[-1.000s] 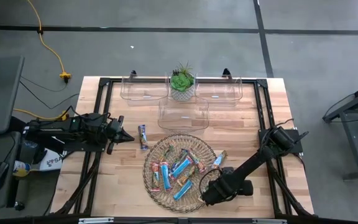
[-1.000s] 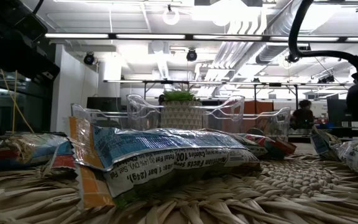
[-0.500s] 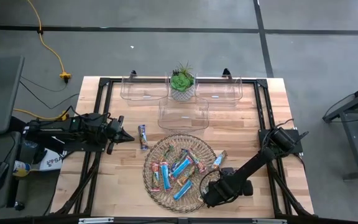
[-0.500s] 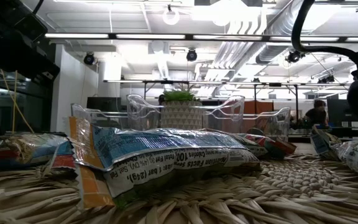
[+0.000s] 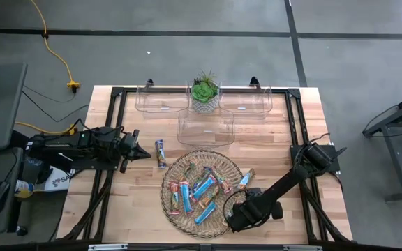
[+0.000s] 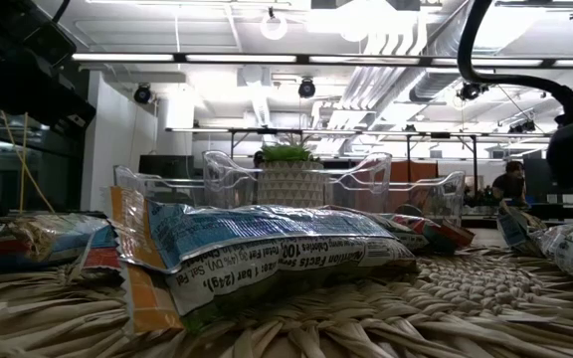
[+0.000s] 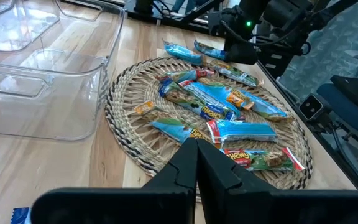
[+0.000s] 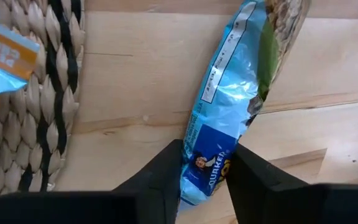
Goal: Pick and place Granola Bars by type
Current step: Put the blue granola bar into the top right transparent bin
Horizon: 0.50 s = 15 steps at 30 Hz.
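Right gripper point(image 8: 204, 177) sits low beside the round wicker tray point(image 5: 175, 211), its two fingers closed against the end of a blue granola bar point(image 8: 232, 106) lying on the wooden table point(image 5: 274, 136) just off the tray's rim. Left gripper point(image 7: 196, 163) waits left of the tray, fingers pressed together, holding nothing

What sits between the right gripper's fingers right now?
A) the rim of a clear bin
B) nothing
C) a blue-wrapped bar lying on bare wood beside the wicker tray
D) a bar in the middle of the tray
C: in the right wrist view the blue bar lies on the wooden table just off the wicker tray, its end between the right gripper's two fingers.
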Each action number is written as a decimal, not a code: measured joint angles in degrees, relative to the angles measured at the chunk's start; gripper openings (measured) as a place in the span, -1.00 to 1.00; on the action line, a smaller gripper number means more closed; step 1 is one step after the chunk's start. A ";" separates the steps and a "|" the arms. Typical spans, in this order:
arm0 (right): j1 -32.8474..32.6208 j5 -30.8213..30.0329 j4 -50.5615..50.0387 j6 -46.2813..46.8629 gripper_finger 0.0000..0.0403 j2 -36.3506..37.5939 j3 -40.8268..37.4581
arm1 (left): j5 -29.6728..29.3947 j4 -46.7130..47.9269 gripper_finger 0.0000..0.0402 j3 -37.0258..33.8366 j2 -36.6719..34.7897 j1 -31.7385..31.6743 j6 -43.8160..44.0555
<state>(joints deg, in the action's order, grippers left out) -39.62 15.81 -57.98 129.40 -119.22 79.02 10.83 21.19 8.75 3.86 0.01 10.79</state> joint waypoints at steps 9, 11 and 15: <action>0.02 0.17 -0.37 -0.68 -0.71 -0.10 1.11 | 0.01 0.00 -1.00 0.02 0.02 0.00 0.00; 0.02 0.06 -1.34 -0.89 -0.72 -0.26 1.81 | 0.02 0.00 -1.00 0.02 0.00 0.00 0.00; -0.22 1.23 -2.31 -0.94 -0.73 -0.44 2.65 | 0.02 0.00 -1.00 0.02 0.01 0.00 0.00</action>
<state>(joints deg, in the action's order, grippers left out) -39.83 17.04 -60.29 128.46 -119.66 81.67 10.85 21.19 8.78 3.87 0.01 10.79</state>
